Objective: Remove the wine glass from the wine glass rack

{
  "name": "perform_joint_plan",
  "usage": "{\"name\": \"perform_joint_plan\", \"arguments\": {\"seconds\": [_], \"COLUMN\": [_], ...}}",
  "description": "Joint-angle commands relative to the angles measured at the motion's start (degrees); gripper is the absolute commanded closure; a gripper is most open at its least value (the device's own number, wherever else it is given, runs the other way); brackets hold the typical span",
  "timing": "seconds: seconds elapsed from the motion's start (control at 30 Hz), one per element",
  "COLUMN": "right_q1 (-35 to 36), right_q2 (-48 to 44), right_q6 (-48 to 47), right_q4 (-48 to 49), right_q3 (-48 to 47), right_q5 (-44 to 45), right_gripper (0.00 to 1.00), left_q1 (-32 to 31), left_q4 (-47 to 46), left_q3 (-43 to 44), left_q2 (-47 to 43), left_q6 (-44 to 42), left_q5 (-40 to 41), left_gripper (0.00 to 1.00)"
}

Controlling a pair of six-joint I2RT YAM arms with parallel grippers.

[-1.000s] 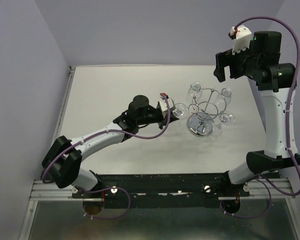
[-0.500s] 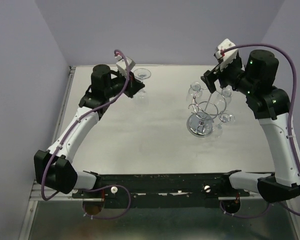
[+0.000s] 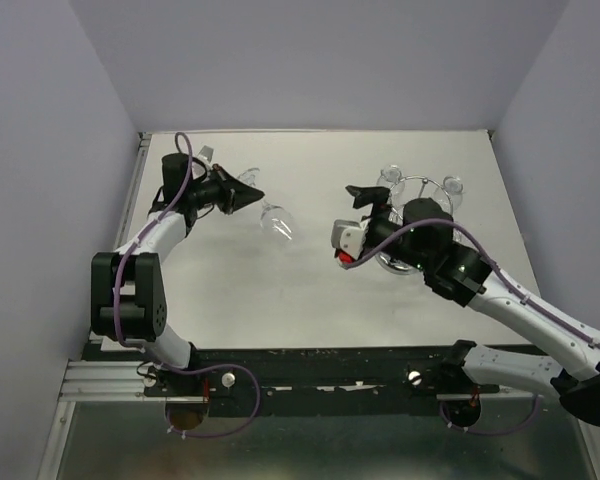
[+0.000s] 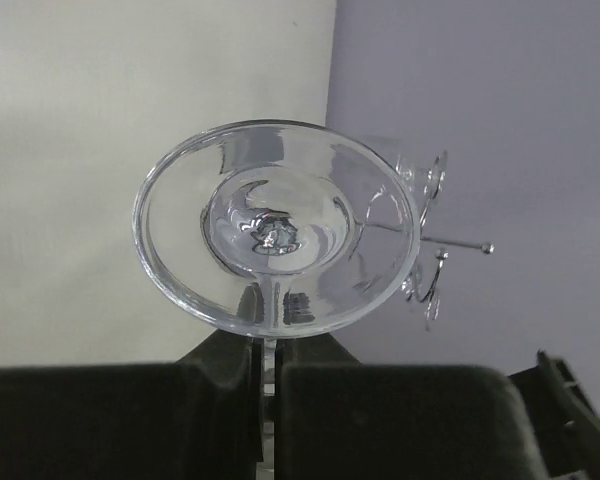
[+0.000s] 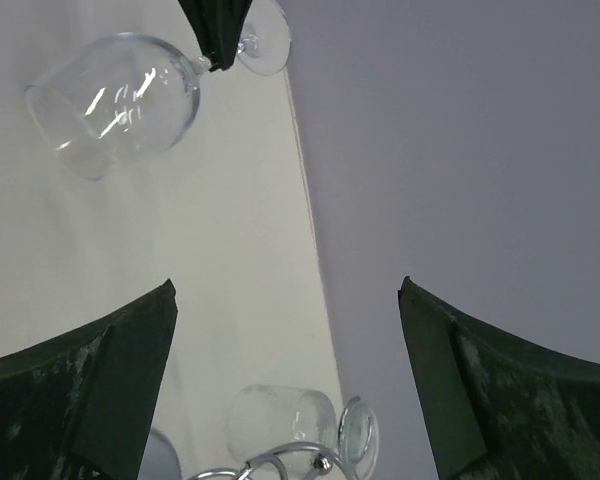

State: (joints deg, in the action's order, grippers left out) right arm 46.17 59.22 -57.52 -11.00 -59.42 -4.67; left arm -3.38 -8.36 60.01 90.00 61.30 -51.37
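Note:
My left gripper point(image 3: 250, 197) is shut on the stem of a clear wine glass point(image 3: 277, 219), held on its side above the table's left half, well clear of the rack. In the left wrist view the glass's round foot point(image 4: 275, 235) faces the camera and the stem runs down between the gripper's point(image 4: 267, 345) pressed-together fingers. The chrome wine glass rack point(image 3: 421, 184) stands right of centre, partly covered by my right arm. My right gripper point(image 3: 370, 199) hangs open at the rack's left side, holding nothing. Its view shows the held wine glass point(image 5: 115, 100) and a glass point(image 5: 280, 425) on the rack.
Other glasses hang on the rack's far side point(image 3: 390, 178) point(image 3: 452, 187). The table point(image 3: 310, 290) is walled in by lilac panels at the back and sides. A metal rail point(image 3: 130, 200) runs along the left edge.
The left arm carried the wine glass from the rack to the back left, then settled lower with the bowl pointing right. The right arm dropped from high at the back right to the rack.

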Motion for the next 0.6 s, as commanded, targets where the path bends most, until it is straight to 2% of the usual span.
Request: {"name": "perform_joint_plan", "arguments": {"seconds": [0.0,0.17,0.33,0.57], "right_q1": [5.5,10.77,11.66,11.83], "right_q2": [-2.0,1.15,7.74,12.58], "right_q6": [-10.58,-12.89,-10.16,-11.74], "right_q4": [7.92,10.39,15.74,17.42], "right_q3": [6.05,9.76,8.8,9.58], "right_q5": [0.28,0.97,2.12,-2.37], "right_gripper": [0.0,0.0,0.0,0.0], "left_q1": [6.0,8.12,8.12,8.21], "left_q4": [-0.1,6.41,12.84,18.29], "left_q3": [-4.19,-9.38,-10.26,-8.94], "left_q2": [-0.53,-0.7,-2.37,-3.33], "left_q6": [18.94,24.92,24.31,22.37], "left_q5": [-5.14,-5.23,-4.26,-3.47], "left_gripper": [1.0,1.0,1.0,1.0]}}
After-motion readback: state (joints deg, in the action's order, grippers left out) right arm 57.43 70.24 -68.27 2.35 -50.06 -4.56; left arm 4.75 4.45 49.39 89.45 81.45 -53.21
